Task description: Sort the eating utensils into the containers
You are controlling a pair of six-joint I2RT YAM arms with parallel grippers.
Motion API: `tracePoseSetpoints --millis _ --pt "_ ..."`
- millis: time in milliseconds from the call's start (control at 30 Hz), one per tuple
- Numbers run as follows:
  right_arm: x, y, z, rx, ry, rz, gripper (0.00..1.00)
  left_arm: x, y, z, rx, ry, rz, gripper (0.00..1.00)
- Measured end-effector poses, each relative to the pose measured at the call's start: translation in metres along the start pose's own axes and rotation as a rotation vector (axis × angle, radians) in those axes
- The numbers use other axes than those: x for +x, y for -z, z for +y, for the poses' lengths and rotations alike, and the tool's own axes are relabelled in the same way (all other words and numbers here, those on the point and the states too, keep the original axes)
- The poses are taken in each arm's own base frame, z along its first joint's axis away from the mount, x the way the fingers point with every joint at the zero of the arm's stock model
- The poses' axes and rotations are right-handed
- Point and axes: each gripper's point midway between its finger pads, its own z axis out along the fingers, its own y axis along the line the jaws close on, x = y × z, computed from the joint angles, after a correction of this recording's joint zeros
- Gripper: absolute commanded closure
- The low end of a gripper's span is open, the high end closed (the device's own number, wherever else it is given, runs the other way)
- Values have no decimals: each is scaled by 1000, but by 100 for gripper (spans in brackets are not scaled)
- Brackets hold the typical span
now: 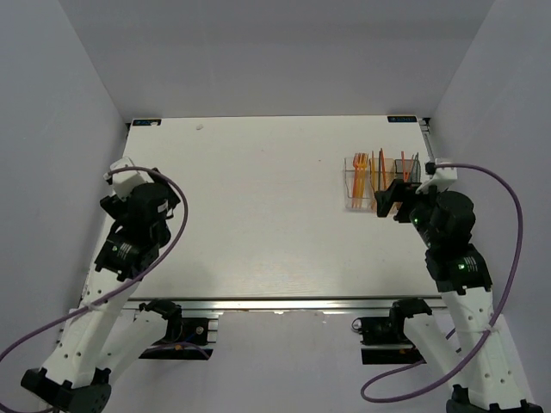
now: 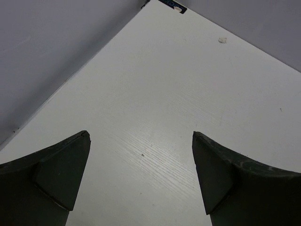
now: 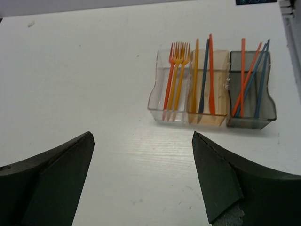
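Apparently the sorting is done: the eating utensils (image 3: 210,70) lie in the containers (image 3: 206,118) by kind, at the far right of the tabletop (image 3: 94,70) — forks (image 3: 176,66) in the clear one, knives in the amber, sticks (image 3: 244,80) in the grey. The right hand (image 3: 142,141) hangs near them, spread and empty — I judge nothing remains to pick. The left hand (image 2: 141,141), also spread and empty, is well apart.

Utensils (image 3: 210,70) sorted in three joined bins (image 3: 227,101).
Clear bin (image 3: 157,101): three forks (image 3: 176,80), red and orange. Amber bin (image 3: 207,119): orange, blue and red knives (image 3: 203,77). Grey bin (image 3: 249,124): orange and blue sticks (image 3: 248,75). Gripper (image 3: 141,136) jaws stand wide apart above the table (image 3: 84,70), short of the bins.
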Motion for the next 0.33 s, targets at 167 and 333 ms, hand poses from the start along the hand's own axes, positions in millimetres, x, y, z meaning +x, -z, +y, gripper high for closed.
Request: tracePoseSetpoints --millis 167,333 --pt "27 8 11 -48 11 55 11 24 0 13 -10 -9 12 2" --pt "48 6 10 -45 10 117 11 42 -4 12 -4 -40 50 2"
